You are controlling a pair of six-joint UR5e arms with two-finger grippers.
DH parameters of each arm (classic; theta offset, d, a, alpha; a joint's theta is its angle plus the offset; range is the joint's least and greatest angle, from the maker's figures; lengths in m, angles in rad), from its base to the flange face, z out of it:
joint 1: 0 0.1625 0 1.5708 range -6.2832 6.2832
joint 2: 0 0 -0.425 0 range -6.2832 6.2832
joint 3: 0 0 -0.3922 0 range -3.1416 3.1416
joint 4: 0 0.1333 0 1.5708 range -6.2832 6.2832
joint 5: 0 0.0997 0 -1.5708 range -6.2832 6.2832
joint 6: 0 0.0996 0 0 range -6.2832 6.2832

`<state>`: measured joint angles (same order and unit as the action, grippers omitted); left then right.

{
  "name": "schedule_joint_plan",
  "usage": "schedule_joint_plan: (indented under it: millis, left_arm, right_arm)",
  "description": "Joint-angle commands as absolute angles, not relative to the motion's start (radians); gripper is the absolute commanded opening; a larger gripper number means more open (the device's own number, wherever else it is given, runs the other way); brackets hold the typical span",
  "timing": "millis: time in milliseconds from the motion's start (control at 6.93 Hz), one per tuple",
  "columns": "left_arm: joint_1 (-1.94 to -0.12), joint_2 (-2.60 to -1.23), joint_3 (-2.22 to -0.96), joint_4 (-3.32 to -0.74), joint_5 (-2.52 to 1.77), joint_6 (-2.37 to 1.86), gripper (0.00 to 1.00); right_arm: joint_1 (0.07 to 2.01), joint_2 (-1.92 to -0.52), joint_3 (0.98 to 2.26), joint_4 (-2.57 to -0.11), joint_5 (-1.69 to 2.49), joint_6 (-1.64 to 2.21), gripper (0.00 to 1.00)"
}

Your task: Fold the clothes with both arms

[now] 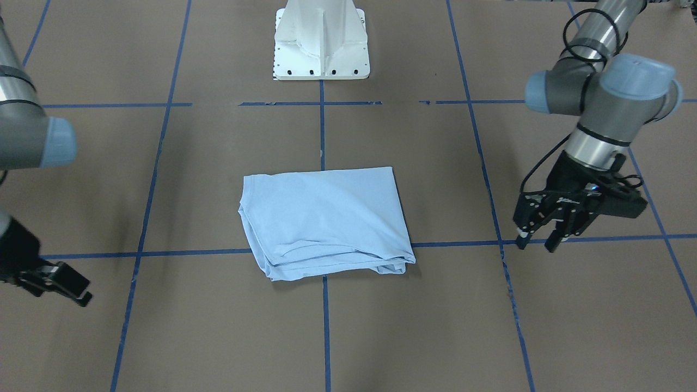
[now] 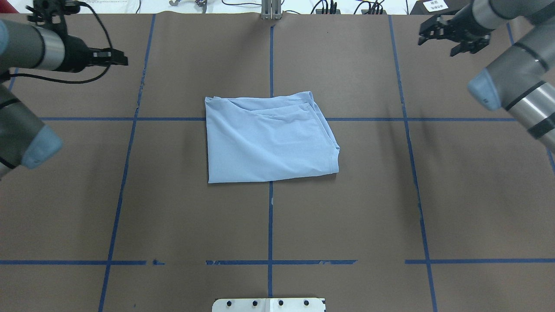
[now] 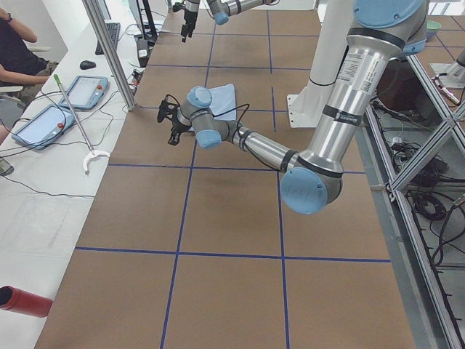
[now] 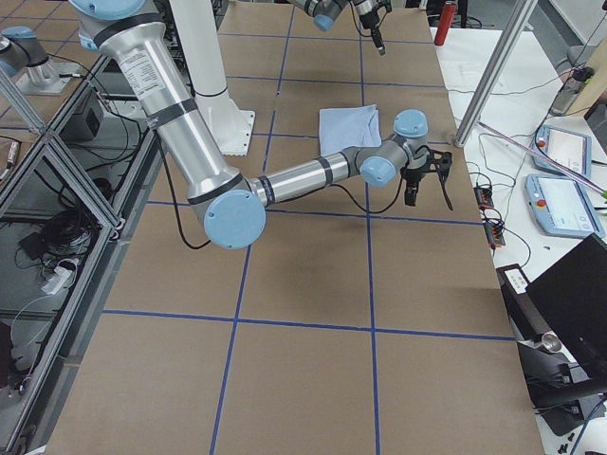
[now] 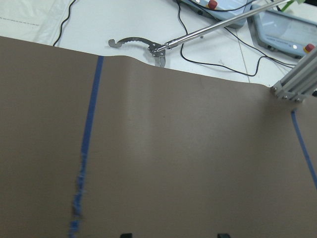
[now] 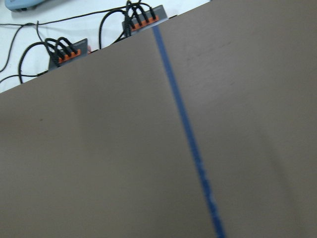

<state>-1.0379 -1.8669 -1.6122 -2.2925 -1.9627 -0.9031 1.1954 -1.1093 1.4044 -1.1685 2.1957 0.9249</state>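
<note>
The light blue T-shirt (image 1: 326,218) lies folded into a rough rectangle at the table's centre, with layered edges on its far side in the overhead view (image 2: 269,138). Its print and neck label are hidden. My left gripper (image 1: 536,242) is open and empty, hovering well off to the shirt's side, near the far left in the overhead view (image 2: 121,58). My right gripper (image 2: 437,45) is open and empty at the far right corner, also well away from the shirt; it shows partly at the front-facing view's edge (image 1: 81,291). Neither gripper touches the shirt.
The white pedestal base (image 1: 321,43) stands at the robot's side of the table. Blue tape lines (image 2: 271,216) grid the brown table cover. Beyond the far edge lie a reacher tool (image 5: 158,47), tablets (image 3: 83,91) and cables. A metal post (image 3: 109,51) stands at that edge.
</note>
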Motion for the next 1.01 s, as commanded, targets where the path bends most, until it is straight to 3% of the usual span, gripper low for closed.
schedule_joint_plan:
  millis: [0,144,289,577,866]
  left_arm:
    - [-1.295,-1.746,-1.632,-2.211,-2.223,-0.496,0.65]
    - [-1.407,-1.723,-1.631,-2.109,-2.285,-0.303,0.66]
    - [-1.483,-1.715,-1.629,-1.968,-2.292,-0.159,1.0]
    - [-1.512,-1.622,-1.685,-1.818,-2.296,-0.112,1.0]
    - [-1.513,-1.529,-1.749,-1.891,-2.296,-0.118,1.0]
  right_arm:
    - [1.427,-1.217,1.51,-1.511,2.284,0.302,1.0]
    - [1.503,-1.265,1.579,-1.67,2.283,0.103,1.0]
    - [1.508,-1.389,1.65,-1.693,2.287,0.034,1.0]
    - [1.506,-1.526,1.768,-1.695,2.334,0.066,1.0]
    - [1.488,-1.528,1.772,-1.694,2.338,0.064,1.0]
